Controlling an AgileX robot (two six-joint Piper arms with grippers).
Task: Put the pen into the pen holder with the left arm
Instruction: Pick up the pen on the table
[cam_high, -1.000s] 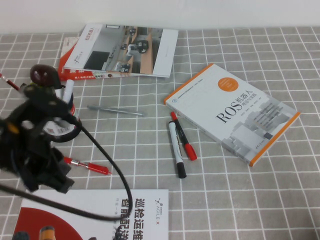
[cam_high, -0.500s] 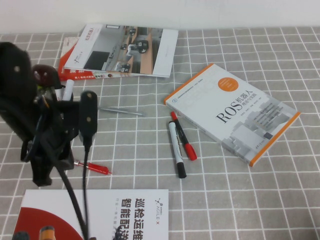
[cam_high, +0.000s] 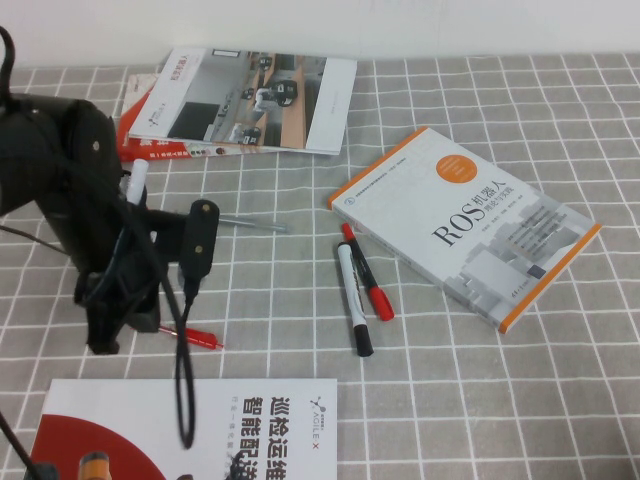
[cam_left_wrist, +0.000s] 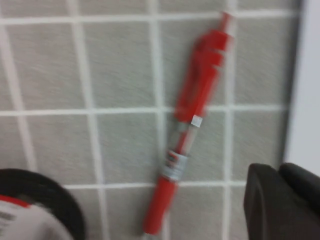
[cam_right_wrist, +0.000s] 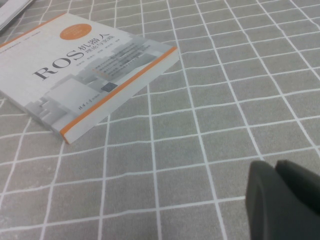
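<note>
High view: left arm (cam_high: 70, 190) has swung in from the table's left edge over the last second and now hangs over the near-left area, wrist pitched down. Left gripper (cam_high: 120, 320) sits low, right above the cloth, jaws closed and empty. The pen (cam_high: 195, 336) lies flat on the checked cloth (cam_high: 450, 400) just to the right of the gripper, its near end tucked under the arm, not gripped. It hasn't moved in that time. Pen holder (cam_high: 135, 190) is behind the gripper and mostly hidden by the arm; only a white marker sticking out of it shows. Grey pen (cam_high: 250, 223), the red marker (cam_high: 368, 275) and black-capped marker (cam_high: 352, 300) lie well off to the right of the gripper, with the ROS book (cam_high: 465, 225) further right. A white-and-red booklet (cam_high: 190, 425) lies on the near side.

Left wrist view: pen (cam_left_wrist: 187, 125) fills the frame, lying free on the cloth; a black finger (cam_left_wrist: 280, 200) shows in the corner beside it, not touching. Holder rim (cam_left_wrist: 35, 200) just enters at the edge.

Right wrist view: right gripper (cam_right_wrist: 282, 200) parked over bare cloth near the ROS book (cam_right_wrist: 85, 70), jaws together, holding nothing.

Read: the approach looks done and the grasp not started. The jaws likely need to open before dropping onto the pen.
</note>
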